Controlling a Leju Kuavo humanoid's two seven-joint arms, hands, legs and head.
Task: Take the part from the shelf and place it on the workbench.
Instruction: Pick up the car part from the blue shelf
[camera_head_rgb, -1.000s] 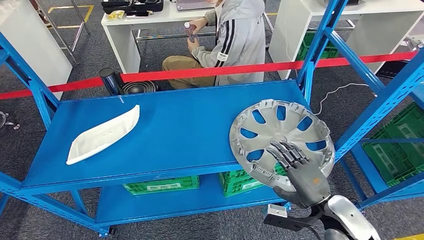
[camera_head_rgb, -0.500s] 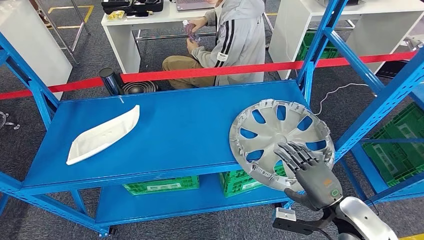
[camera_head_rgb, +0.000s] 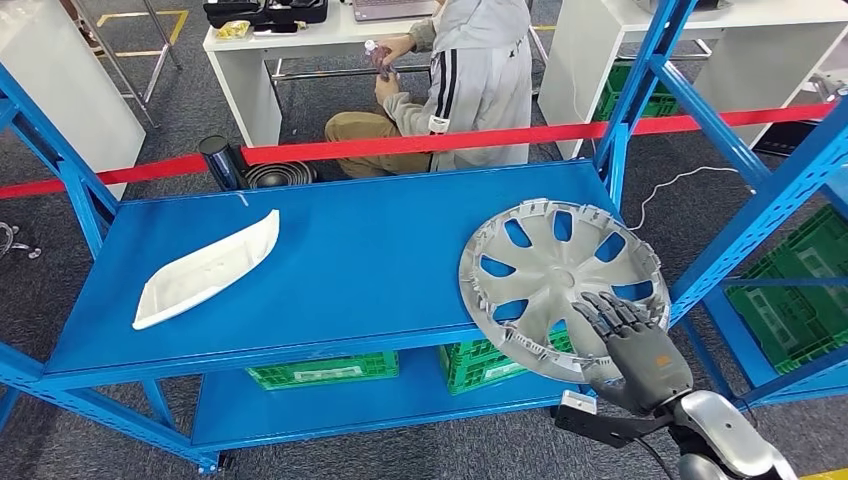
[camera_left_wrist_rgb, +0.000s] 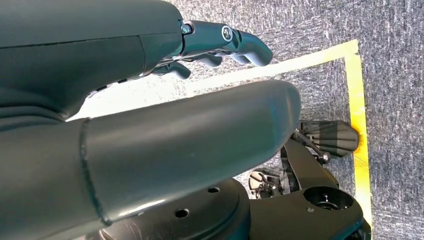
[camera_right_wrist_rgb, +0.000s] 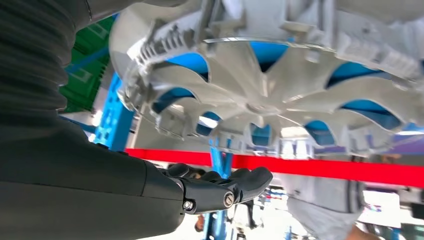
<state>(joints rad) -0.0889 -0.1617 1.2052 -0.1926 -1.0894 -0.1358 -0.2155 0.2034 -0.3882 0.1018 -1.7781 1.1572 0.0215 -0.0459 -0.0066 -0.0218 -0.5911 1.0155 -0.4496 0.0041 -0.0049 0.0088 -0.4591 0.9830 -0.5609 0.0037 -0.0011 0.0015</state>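
A silver wheel cover lies at the right end of a blue shelf, its near rim jutting past the shelf's front edge. The robot's right hand hangs at that overhanging rim, fingers spread and lying over the cover's near right edge as seen from the head view. From the right wrist view, the cover's ribbed underside sits apart from the fingers, which are stretched out with nothing between them; the hand grasps nothing, and whether it touches the rim cannot be told. A white curved panel rests well apart, at the left end of the same shelf. Green crates stand on the shelf level below. Beyond a red barrier tape, a person in a grey jacket sits by a white desk. The left hand hangs over grey carpet marked with yellow tape, fingers apart and holding nothing.
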